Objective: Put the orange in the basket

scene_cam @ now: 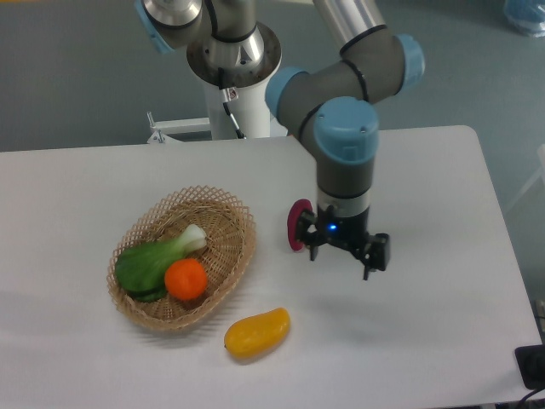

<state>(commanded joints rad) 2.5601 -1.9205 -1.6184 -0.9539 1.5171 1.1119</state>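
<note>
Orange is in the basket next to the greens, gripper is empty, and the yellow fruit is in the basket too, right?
Not quite: the camera view shows the yellow fruit on the table, outside the basket. The orange lies inside beside the greens, and the gripper is empty.

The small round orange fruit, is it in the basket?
In: the small round orange fruit rests inside the tan woven wicker basket.

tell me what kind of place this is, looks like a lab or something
Probably a robotics lab or test bench: an industrial arm with its tool over a bare white table, and staged props, a wicker basket holding an orange and a leafy green, a yellow fruit beside it.
</note>
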